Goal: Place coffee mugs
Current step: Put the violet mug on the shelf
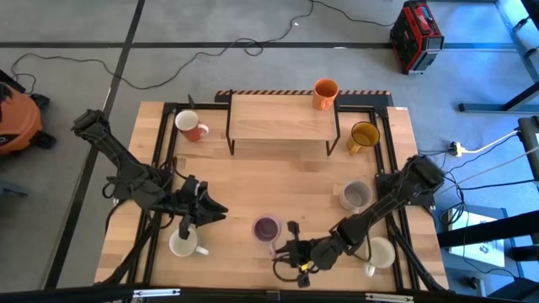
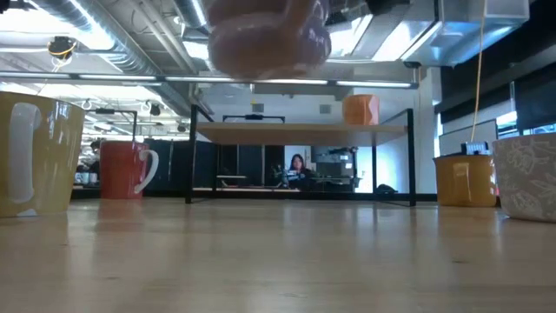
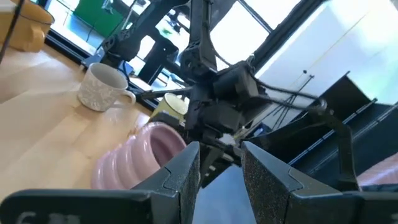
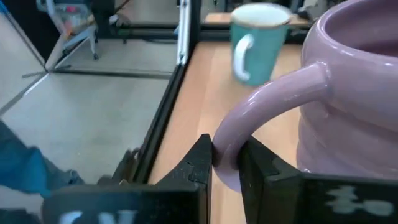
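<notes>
Between the right gripper's (image 4: 225, 163) two dark fingers sits the curved handle of a ribbed purple ceramic mug (image 4: 348, 93), clenched tight, with the mug body just beyond the fingertips and lifted clear of the wooden table (image 1: 278, 177). Left gripper (image 3: 221, 171) hangs nearby, fingers parted, grasping nothing.

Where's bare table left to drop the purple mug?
Open: table centre, between shelf and purple mug, which the right gripper holds by its handle. Crowded: right side, around grey mug and yellow mug.
</notes>
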Controlling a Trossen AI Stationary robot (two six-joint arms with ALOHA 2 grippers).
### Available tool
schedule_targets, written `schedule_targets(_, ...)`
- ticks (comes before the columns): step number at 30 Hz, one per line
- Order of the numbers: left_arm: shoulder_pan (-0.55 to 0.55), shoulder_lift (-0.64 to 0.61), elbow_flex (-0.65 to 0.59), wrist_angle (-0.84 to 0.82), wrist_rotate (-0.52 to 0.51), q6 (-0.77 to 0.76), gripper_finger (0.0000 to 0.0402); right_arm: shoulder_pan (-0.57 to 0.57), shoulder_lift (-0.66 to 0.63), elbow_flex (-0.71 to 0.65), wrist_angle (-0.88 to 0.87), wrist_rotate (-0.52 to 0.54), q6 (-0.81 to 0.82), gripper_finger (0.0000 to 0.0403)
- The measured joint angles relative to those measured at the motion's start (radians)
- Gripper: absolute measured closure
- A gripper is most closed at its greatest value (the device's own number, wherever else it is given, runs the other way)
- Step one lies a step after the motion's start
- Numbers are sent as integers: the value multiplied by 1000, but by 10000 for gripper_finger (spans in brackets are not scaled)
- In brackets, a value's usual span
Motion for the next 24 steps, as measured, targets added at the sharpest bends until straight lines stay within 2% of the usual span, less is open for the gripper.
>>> schedule_targets(3, 0, -24, 0, 8, -17, 0, 288, -28, -54, 0, -38, -1, -3, 372)
schedule_targets(9, 0, -95, 0, 8, -122, 46, 288, -116, -144, 0, -99, -28, -4, 372)
schedule_targets(18, 0, -216, 0, 4, -284, 280, 288, -306, -259, 0, -190, -113, -49, 372)
schedule_targets(24, 0, -322, 0, -19, -319, 402, 288, -469, -337, 0, -264, -182, -67, 372)
